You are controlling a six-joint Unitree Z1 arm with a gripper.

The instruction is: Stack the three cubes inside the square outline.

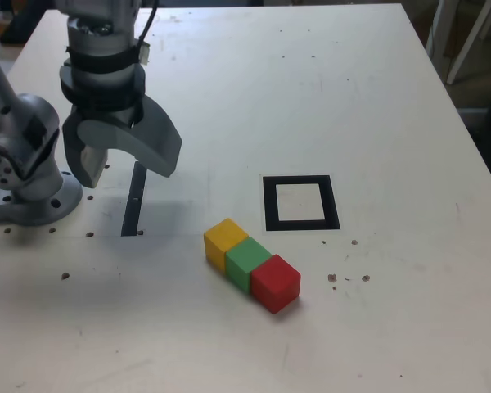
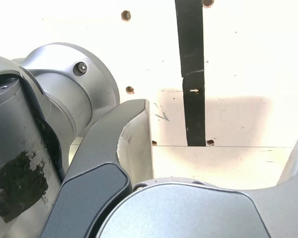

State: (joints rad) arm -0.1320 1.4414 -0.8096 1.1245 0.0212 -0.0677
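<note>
The grey gripper (image 1: 123, 164) is hanging open and empty, well apart from three touching matte cubes: yellow (image 1: 225, 240), green (image 1: 248, 260), red (image 1: 275, 282), lying just beside the black square outline (image 1: 300, 202) on the open white table (image 1: 376, 115).

- Three cubes (image 1: 251, 264) lie touching in a row on the table.
- The square outline (image 1: 300, 202) lies just behind them.
- The strip (image 1: 133, 199) lies towards the exterior view's left.

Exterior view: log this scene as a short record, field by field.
gripper: open, empty, above the table near the black strip, gripper
yellow cube: end of row nearest the strip
green cube: middle, touching both neighbours
red cube: other end of row
square outline: empty, apart from the cubes
stacking: not yet begun
</note>
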